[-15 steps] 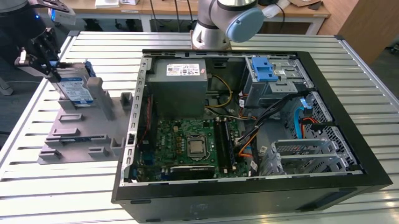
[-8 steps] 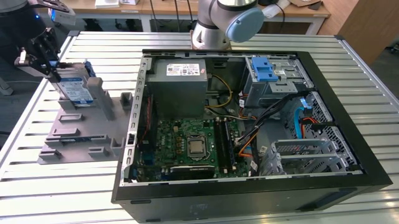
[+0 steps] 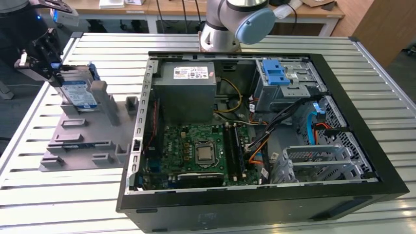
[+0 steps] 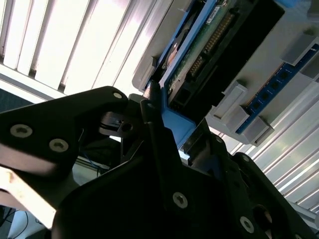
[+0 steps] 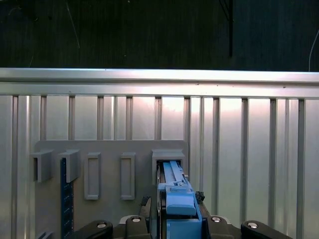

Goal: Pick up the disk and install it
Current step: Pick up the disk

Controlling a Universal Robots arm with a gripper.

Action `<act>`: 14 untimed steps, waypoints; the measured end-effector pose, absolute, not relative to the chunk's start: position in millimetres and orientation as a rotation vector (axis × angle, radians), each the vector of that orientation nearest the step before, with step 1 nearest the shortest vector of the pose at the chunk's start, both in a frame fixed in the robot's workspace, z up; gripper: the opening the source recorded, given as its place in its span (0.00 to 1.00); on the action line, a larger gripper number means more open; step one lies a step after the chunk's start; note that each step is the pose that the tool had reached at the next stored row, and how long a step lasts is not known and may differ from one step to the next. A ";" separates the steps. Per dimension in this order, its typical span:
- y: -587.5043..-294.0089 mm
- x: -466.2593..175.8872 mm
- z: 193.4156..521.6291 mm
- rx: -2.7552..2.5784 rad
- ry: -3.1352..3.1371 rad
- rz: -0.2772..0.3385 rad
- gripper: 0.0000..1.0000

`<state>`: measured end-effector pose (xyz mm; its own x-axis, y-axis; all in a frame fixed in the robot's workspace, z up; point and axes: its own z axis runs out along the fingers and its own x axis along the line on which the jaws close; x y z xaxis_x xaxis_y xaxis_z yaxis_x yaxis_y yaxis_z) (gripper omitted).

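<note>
The disk stands on edge in a slot of the grey holder block, at the exterior view's left on the slatted table. It has a blue-and-white label and blue rails. My gripper is at its upper end, part open around the disk. In the first wrist view the disk's blue rail runs between the black fingers into the holder's slot. In the second wrist view the disk's circuit-board side shows, with the gripper part open around its blue bracket.
An open computer case lies to the exterior view's right of the holder. It contains a grey power-supply box, a motherboard and a grey drive bay with a blue latch. The arm's base stands behind the case. A blue memory stick sits in the holder.
</note>
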<state>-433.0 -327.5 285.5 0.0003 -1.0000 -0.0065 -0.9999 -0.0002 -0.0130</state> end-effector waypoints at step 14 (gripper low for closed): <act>-327.4 -433.0 286.0 -2.212 2.212 -0.007 0.36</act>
<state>-433.0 -327.4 286.0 0.0002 -1.0000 -0.0064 -0.9999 -0.0002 -0.0130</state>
